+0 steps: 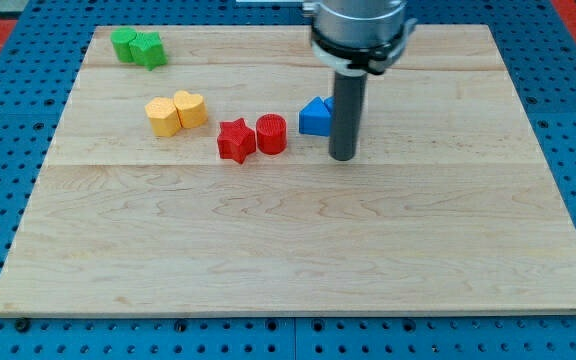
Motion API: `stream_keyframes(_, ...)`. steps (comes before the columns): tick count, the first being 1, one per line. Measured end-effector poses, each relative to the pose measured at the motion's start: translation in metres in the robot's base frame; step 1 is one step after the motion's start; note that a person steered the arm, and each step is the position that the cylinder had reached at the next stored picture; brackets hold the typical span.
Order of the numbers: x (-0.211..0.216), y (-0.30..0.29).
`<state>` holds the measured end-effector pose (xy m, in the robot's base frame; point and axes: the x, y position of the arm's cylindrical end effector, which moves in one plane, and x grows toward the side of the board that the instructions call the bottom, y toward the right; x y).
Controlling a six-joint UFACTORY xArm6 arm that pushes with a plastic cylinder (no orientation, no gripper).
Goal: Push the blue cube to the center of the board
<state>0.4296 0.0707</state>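
Observation:
A blue block [314, 117] lies on the wooden board [298, 250] a little above the board's middle, partly hidden by the rod, but its triangular shape is clear; a second blue piece seems to sit right behind it. My tip [342, 157] rests on the board just right of and slightly below the blue block, close to it or touching it.
A red star [235, 140] and a red cylinder [271, 133] lie left of the blue block. Two yellow blocks [176, 112] sit further left. Two green blocks [137, 46] lie at the top left corner. Blue pegboard surrounds the board.

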Motion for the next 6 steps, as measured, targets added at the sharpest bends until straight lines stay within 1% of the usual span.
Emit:
stream_keyframes(1, 0.0, 0.032)
stream_keyframes(2, 0.002, 0.088)
stream_keyframes(3, -0.008, 0.098)
stream_keyframes(4, -0.029, 0.083)
stream_keyframes(5, -0.097, 0.06)
stream_keyframes(6, -0.081, -0.005)
